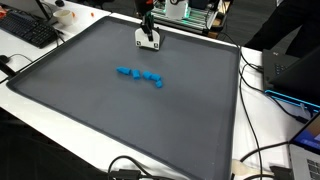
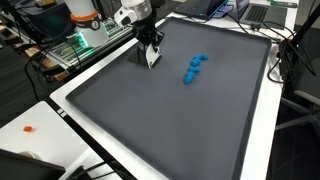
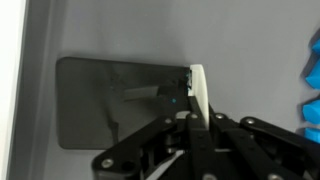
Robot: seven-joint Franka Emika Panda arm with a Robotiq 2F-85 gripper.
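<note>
Clenched at the bottom of the wrist view, the gripper (image 3: 192, 118) pinches a white flat piece (image 3: 198, 85) above the grey mat (image 3: 250, 40); blue blocks (image 3: 312, 92) lie at the right edge.

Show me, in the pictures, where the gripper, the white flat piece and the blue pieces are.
gripper (image 2: 150, 55): in an exterior view, between its fingertips.
white flat piece (image 3: 198, 88): wrist view, middle of its upper end.
blue pieces (image 1: 136, 73): in an exterior view, middle of the row.
</note>
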